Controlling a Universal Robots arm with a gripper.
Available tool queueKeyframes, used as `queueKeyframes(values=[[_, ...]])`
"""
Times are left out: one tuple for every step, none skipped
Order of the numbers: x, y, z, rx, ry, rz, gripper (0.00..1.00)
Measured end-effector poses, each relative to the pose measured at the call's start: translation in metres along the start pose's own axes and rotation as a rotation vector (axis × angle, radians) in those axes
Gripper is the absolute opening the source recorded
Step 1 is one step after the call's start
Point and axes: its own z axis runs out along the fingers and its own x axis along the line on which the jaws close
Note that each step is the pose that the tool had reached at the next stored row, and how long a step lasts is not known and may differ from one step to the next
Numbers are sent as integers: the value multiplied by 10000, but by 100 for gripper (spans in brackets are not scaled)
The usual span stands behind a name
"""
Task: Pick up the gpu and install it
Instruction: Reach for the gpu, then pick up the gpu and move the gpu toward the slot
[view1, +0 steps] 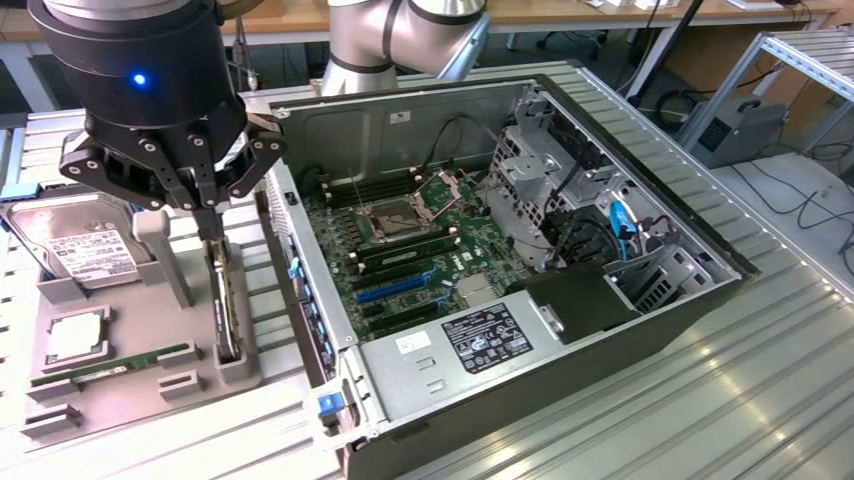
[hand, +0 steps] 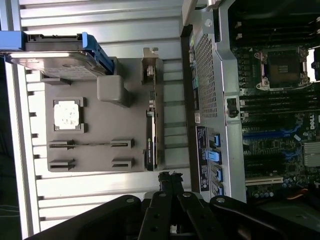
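Bright, even room light from overhead, shadows soft. The ribbed table (view1: 767, 405) throws pale glare streaks at the exterior view's right. A blue lamp (view1: 138, 78) glows on the black arm (view1: 127, 35). In the wrist view the table slats bleach white and the hand (hand: 167, 176) is dark.

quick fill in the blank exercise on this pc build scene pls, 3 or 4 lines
1. The gripper hangs above the gpu with its jaws ___.
2. The gpu stands on ___ in the gray tray.
3. The hard drive carries a ___ label.
4. The computer case lies with its side ___.

Missing words: shut; edge; white; open.
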Motion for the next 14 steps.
queueKeyframes(values=[[0,-1,0,0,0,-1,11],[0,-1,0,0,0,-1,11],[0,-1,0,0,0,-2,11],[0,-1,0,-1,0,-2,11],[0,-1,0,0,0,-1,11],[0,-1,0,0,0,-2,11],[0,-1,0,0,0,-2,11],[0,-1,0,0,0,-2,11],[0,-1,0,-1,0,-2,11],[0,-1,0,-1,0,-2,11],[0,-1,0,0,0,-2,11],[0,-1,0,-1,0,-2,11],[0,-1,0,0,0,-2,11],[0,-1,0,0,0,-2,17]])
